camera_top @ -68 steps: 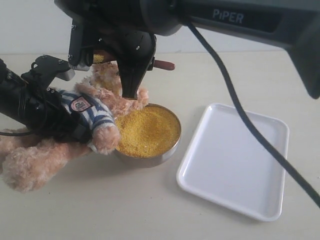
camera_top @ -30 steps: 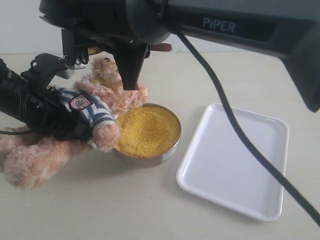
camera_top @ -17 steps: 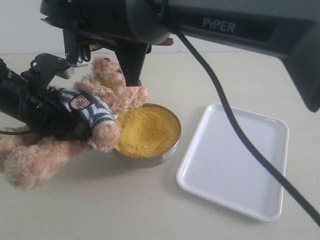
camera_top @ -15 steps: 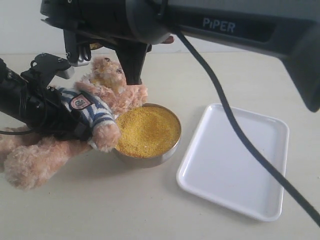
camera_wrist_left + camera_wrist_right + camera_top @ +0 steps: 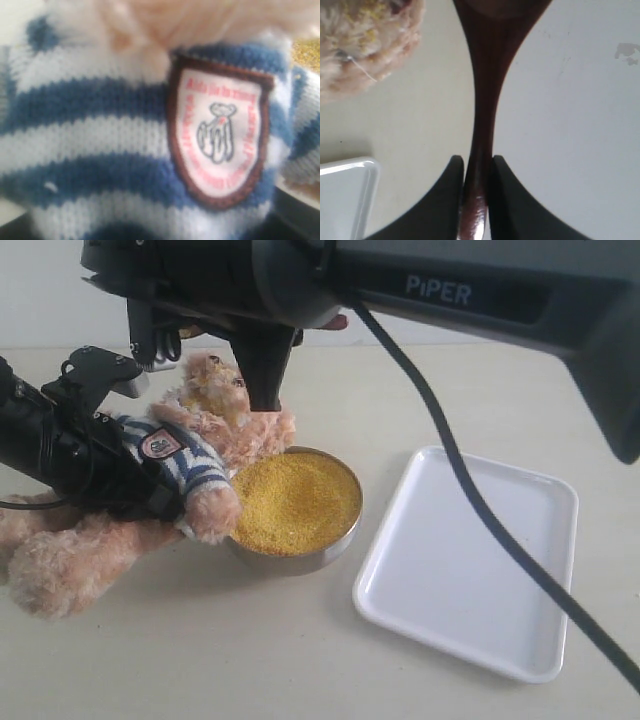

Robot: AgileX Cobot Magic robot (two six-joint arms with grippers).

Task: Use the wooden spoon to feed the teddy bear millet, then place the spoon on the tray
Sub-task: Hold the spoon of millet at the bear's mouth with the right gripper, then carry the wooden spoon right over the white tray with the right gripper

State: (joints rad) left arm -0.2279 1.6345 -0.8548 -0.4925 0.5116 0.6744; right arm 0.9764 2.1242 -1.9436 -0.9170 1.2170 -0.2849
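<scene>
The right gripper is clamping the slim handle of the wooden spoon, whose round end is hovering just beside the muzzle of the teddy bear, where yellow grains are clinging to the fur. In the exterior view the spoon is lying roughly level, handle tip pointing toward the tray's side. The tray is sitting well apart on the worktop, beyond the steel bowl of millet, so placement is likely calling for a rightward carry over the bowl. The left gripper is pressing at the bear's striped torso; whether it is gripping cannot be told.
</scene>
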